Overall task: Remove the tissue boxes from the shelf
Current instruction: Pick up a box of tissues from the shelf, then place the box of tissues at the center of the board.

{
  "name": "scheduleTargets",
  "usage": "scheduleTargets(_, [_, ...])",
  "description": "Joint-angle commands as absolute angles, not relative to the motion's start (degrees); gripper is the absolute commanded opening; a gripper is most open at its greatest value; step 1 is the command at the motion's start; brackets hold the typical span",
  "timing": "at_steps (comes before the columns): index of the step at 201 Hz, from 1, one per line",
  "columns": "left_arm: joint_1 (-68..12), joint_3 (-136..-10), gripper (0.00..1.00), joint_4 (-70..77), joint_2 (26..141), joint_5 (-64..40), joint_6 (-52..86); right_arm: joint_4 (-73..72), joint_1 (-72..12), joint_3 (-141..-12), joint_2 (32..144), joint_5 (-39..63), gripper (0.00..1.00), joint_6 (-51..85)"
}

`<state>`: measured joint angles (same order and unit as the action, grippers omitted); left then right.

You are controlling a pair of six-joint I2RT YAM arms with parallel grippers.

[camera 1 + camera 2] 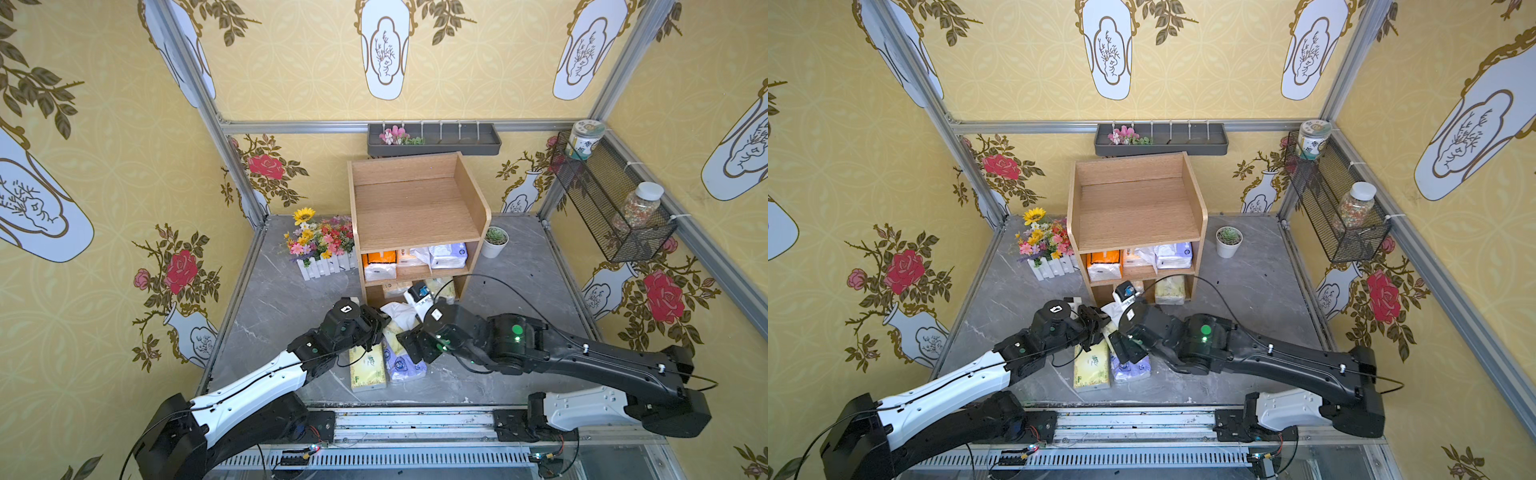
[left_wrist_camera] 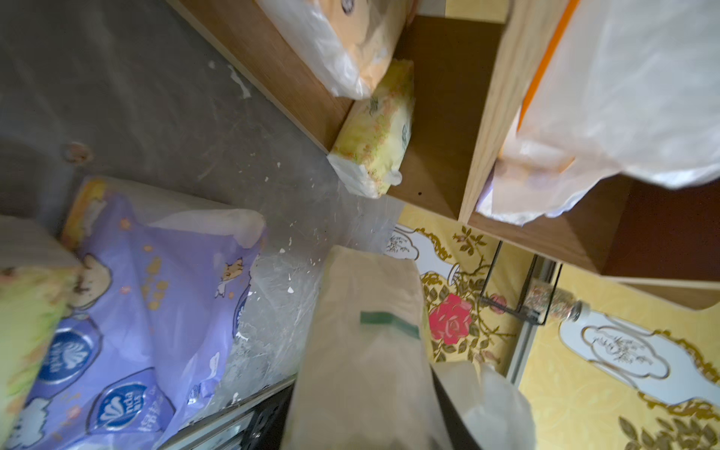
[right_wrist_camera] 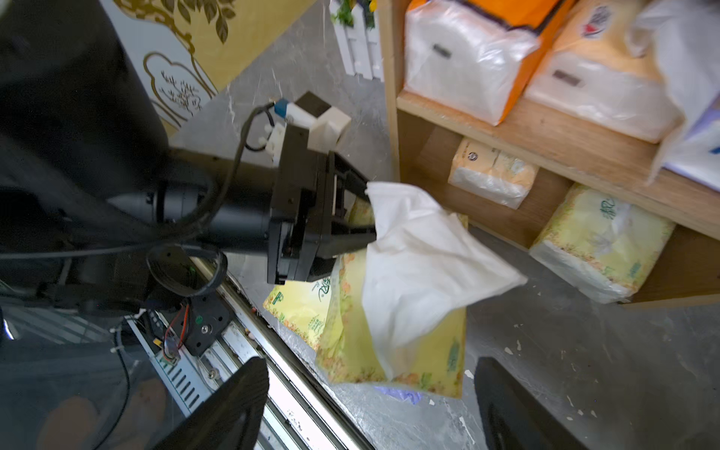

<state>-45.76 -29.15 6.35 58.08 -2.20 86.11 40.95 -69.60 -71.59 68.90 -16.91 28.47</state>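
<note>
Jaws: left gripper (image 3: 364,212) pinching yellow-green tissue pack (image 3: 343,343), white tissue (image 3: 420,265) protruding, over desk's (image 1: 282,307) front middle, off shelf (image 1: 415,208); right gripper (image 3: 372,366) spread wide beside it. Orange pack (image 1: 376,258) on shelf's middle tier, desk's rear centre.

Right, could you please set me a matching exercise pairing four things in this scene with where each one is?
Things:
1. orange tissue pack
2. yellow-green pack trailing white tissue
3. succulent pot
4. white-lidded jar

Places:
a. black wire basket
b. held by the left gripper
c. shelf, middle tier
d. grey table, beside the shelf

Pairs: 1-c, 2-b, 3-d, 4-a
</note>
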Motion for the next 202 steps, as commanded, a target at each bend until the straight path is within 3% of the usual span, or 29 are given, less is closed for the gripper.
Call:
scheduleTargets(1, [-47.88, -30.58, 0.24, 14.83, 61.56, -6.18, 77.31, 44.33, -64.51, -71.48, 65.29, -13.48, 0.87, 32.13])
scheduleTargets(75, [-56.62, -32.49, 0.25, 31.21, 79.0, -6.04, 75.7, 58.94, -50.15, -74.66, 62.14, -6.12, 0.87, 35.25])
scheduleTargets(111, [-57.61, -37.12, 0.26, 31.31, 85.24, -3.36, 73.67, 56.42, -44.84, -67.33, 56.91, -3.98, 0.87, 39.65])
scheduleTargets(155, [-57.78, -40.09, 0.23, 31.44, 93.01, -2.57, 76.15, 50.06, -30.3, -59.64, 53.81, 11.65, 0.87, 42.36])
scheduleTargets(202, [-58.78, -42.48, 0.27, 32.46, 98.82, -2.96, 75.19, 44.31, -27.86, -52.64, 52.93, 14.84, 0.86, 41.97])
